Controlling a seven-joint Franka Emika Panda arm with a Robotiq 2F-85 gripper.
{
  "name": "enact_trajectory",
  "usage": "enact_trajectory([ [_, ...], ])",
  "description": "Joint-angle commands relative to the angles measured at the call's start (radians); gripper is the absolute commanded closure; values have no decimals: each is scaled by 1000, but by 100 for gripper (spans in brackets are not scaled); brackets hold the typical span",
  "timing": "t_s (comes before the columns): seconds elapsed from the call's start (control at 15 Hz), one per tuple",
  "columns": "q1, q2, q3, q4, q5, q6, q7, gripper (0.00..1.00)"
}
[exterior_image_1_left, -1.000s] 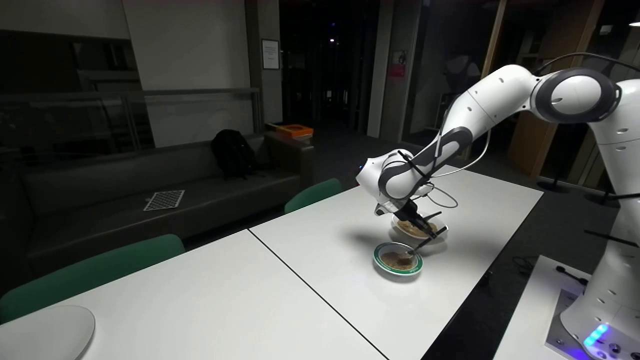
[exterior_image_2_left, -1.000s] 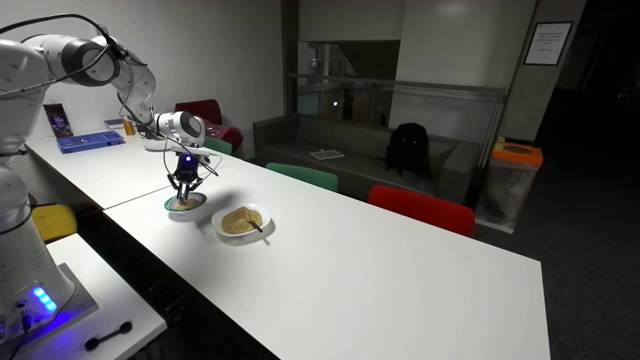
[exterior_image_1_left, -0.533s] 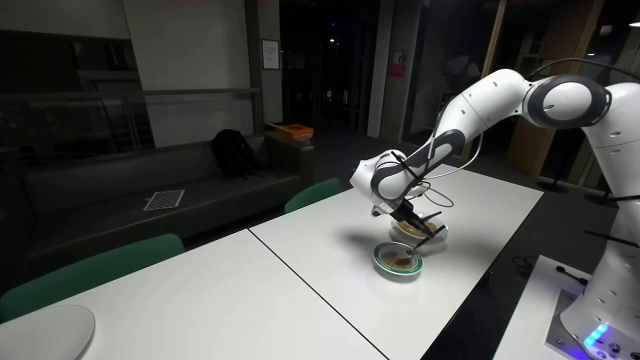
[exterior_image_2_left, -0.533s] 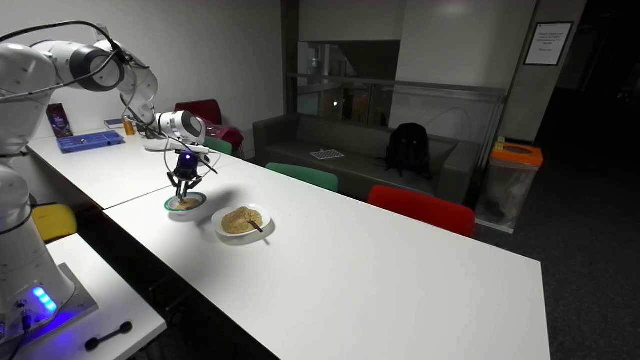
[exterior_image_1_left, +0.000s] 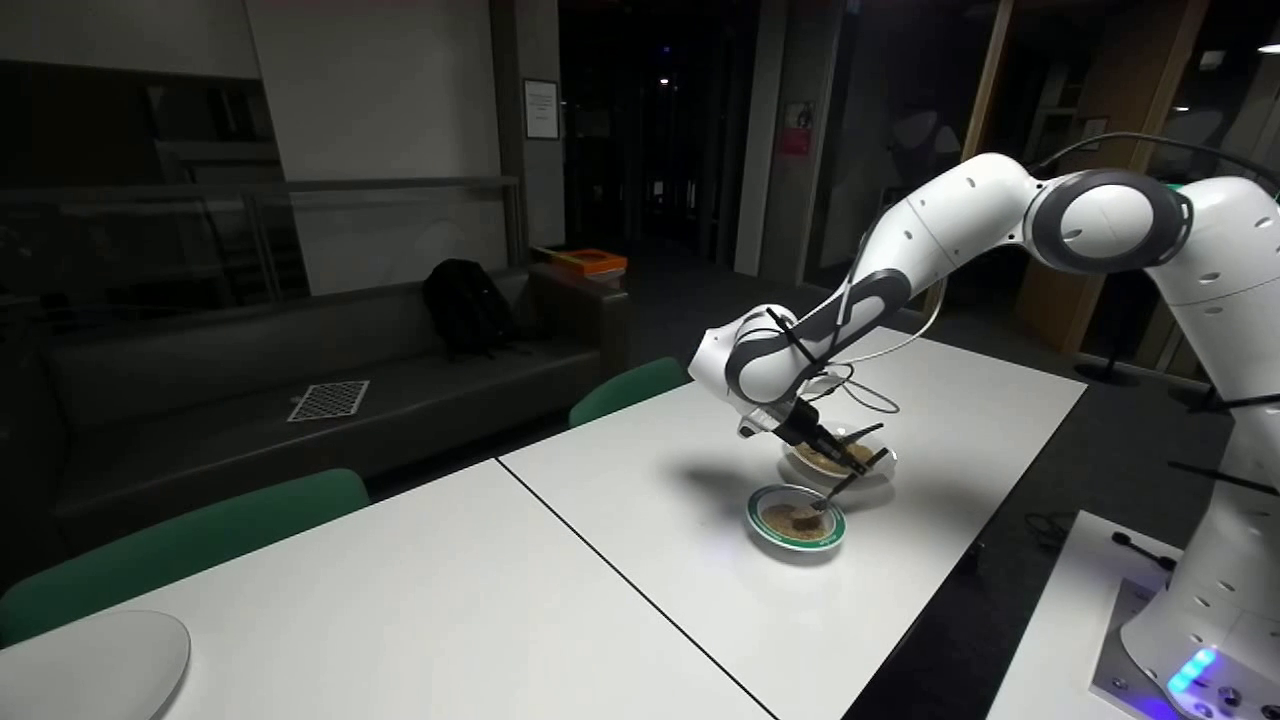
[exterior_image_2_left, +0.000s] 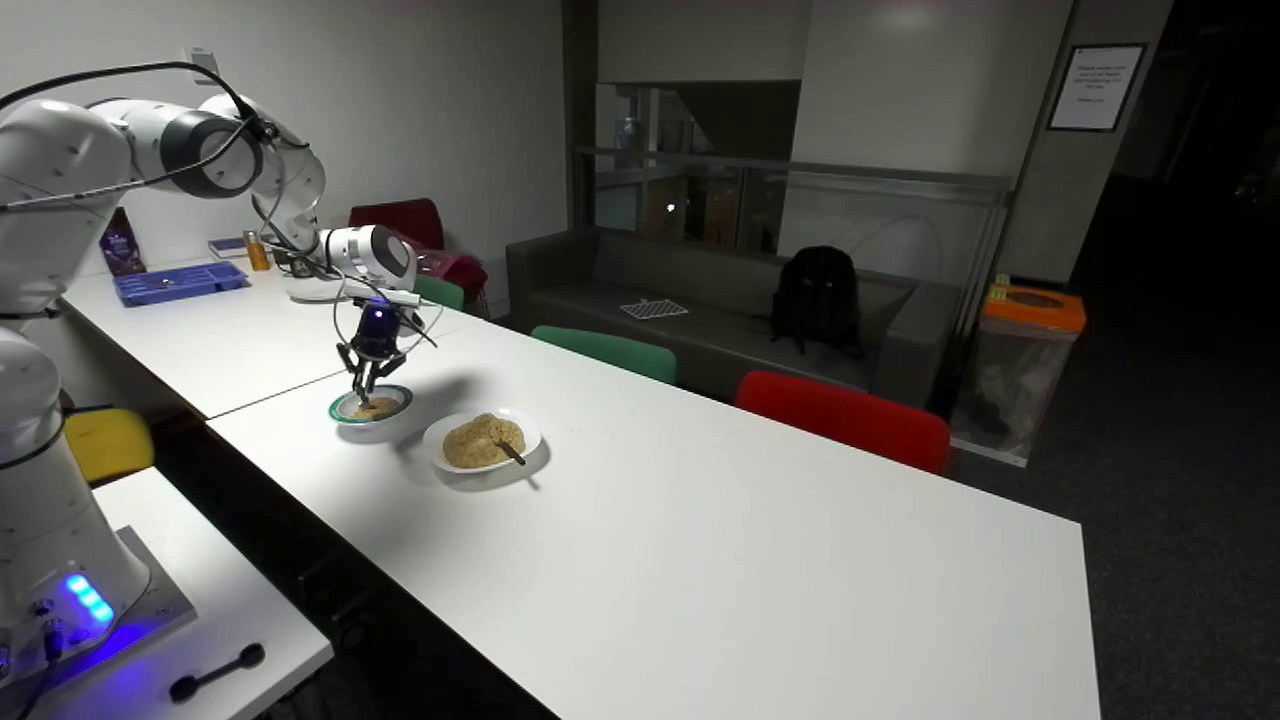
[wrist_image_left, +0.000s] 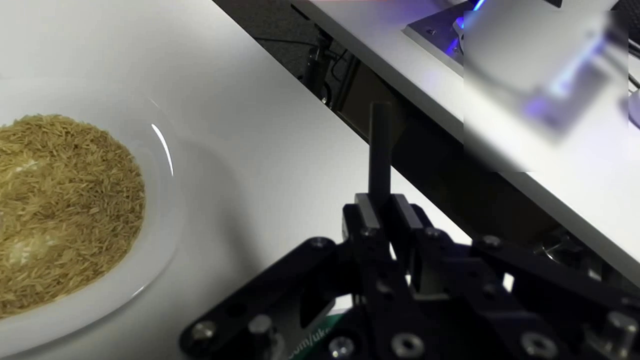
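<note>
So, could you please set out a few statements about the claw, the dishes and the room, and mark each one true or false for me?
1. The claw is shut on a utensil. True.
2. In an exterior view, that utensil's lower end shows within the rim of the green-rimmed bowl. True.
3. The white dish is empty. False: it holds rice-like grains and another utensil.
4. The black backpack rests on the sofa. True.
5. The green-rimmed bowl sits inside the white dish. False: they stand apart on the table.
6. The bin has a blue lid. False: it has an orange lid.
</note>
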Motion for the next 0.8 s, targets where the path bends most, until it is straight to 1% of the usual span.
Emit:
enact_trajectory([
  [0.0, 14, 41, -4, 80, -6, -93, 33, 97],
  [0.73, 27, 130, -10, 218, -18, -253, 70, 97],
])
